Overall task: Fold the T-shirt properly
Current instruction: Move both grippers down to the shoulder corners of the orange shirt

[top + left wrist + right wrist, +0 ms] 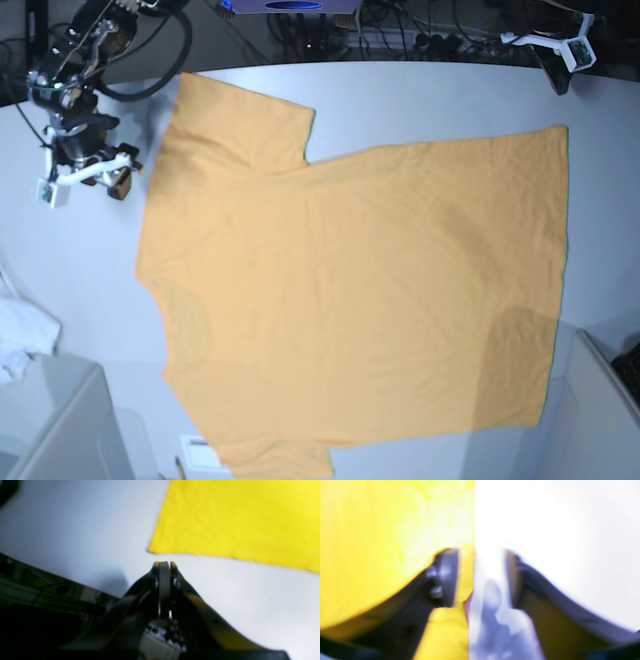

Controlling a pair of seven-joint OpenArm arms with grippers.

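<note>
One white table [420, 100] carries the T-shirt [360, 300], spread flat.

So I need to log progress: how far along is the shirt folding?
Done: the T-shirt lies spread flat on the table. In hand: the right end effector, open, straddles its edge; the left end effector is shut beside a corner. Left: every fold.
</note>
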